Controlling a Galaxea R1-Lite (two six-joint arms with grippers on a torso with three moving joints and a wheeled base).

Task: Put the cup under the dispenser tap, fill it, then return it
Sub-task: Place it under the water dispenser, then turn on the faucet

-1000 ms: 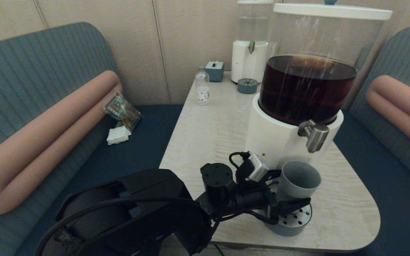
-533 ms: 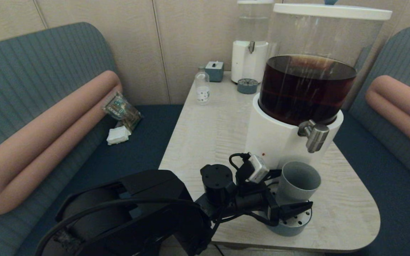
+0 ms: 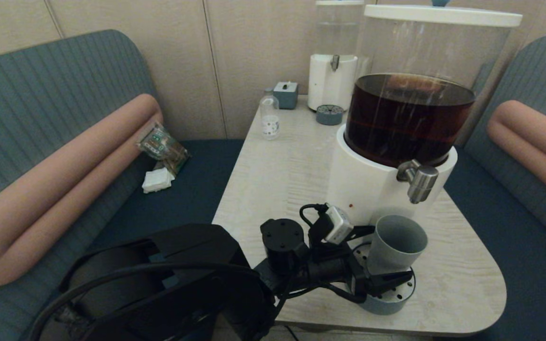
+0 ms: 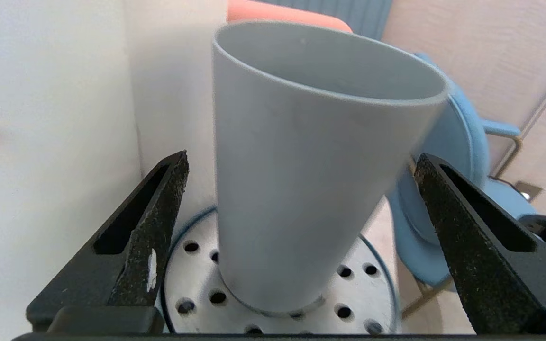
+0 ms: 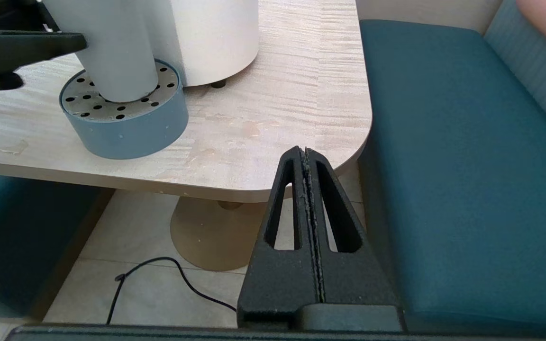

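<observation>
Left gripper (image 3: 381,258) spread wide, both black gritty-faced fingers (image 4: 152,222) clear of cup (image 3: 395,244), one each side, gap visible. Cup: one, matte grey-green, tapered, no handle, upright between jaws on round perforated metal drip tray (image 3: 391,296) with blue wall. Dispenser tap (image 3: 417,180): one, stubby brushed-metal cylinder, above cup and slightly beyond gripper tips. Large dispenser (image 3: 396,142): white cylindrical base, clear tank, dark brown liquid, just behind cup. Pale wood-grain table (image 3: 277,175). Right gripper (image 5: 307,189) pressed together, parked off table edge.
</observation>
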